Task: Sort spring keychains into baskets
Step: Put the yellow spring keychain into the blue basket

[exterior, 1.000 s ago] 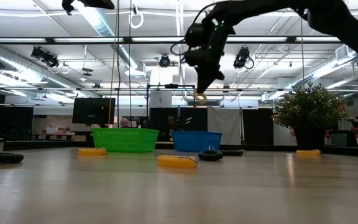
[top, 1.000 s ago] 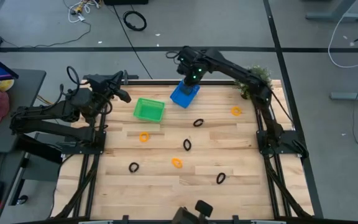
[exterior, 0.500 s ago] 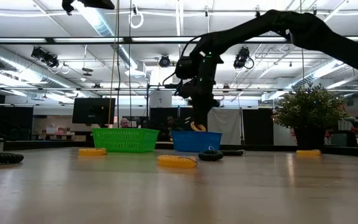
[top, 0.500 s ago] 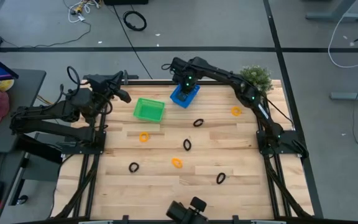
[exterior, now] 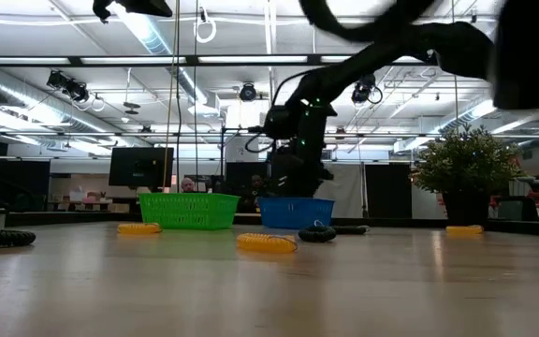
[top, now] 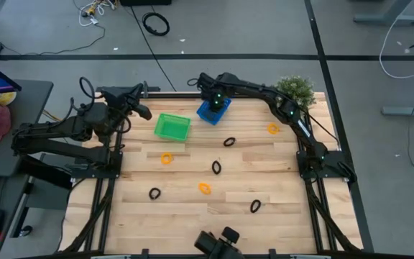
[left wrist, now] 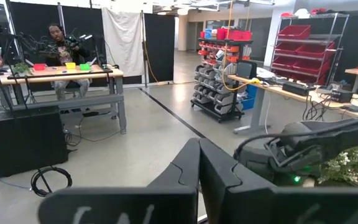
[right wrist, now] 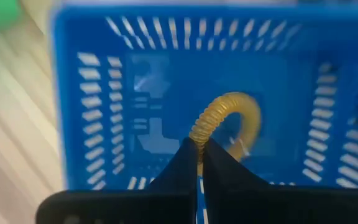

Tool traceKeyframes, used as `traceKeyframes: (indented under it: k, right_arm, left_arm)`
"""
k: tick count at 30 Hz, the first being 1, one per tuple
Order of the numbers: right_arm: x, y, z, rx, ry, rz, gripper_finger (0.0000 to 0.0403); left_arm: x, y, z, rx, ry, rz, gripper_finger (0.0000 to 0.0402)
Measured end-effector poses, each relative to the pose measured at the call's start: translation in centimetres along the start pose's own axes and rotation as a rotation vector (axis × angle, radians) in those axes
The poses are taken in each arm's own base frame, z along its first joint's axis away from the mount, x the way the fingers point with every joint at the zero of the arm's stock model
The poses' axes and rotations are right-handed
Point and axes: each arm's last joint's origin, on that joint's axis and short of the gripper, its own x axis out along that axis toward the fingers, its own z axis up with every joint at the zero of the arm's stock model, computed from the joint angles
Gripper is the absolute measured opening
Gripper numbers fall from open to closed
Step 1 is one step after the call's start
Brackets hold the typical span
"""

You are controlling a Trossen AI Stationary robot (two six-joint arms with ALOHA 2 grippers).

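On the worktop my right arm reaches to the far edge, holding my right gripper low over the blue basket, while my left gripper waits pressed together beside the green basket. My right gripper is pinching an orange spring keychain just above the blue basket's floor, so I judge I am at the drop step: next I need to spread the fingers and lift clear. Three orange and four black keychains lie scattered on the wood, well apart from both baskets.
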Motion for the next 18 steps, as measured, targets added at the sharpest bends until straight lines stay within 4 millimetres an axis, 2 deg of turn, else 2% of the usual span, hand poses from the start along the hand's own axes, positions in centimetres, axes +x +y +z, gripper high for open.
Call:
traceKeyframes:
  k: [2,6,18]
  right_arm:
    - [0.51,-0.05,-0.06,0.0,-0.008,-0.002,0.0]
    - [-0.01,-0.13,0.15,-0.004,-0.039,-0.019,0.0]
    - [0.07,-0.11,0.17,-0.002,-0.039,-0.016,0.0027]
  left_arm:
    - [0.0,0.0,-0.01,0.002,0.001,0.0,0.0005]
    - [0.0,0.0,-0.05,0.005,0.003,0.0,0.0005]
    - [0.0,0.01,-0.05,0.007,0.003,0.0,0.0005]
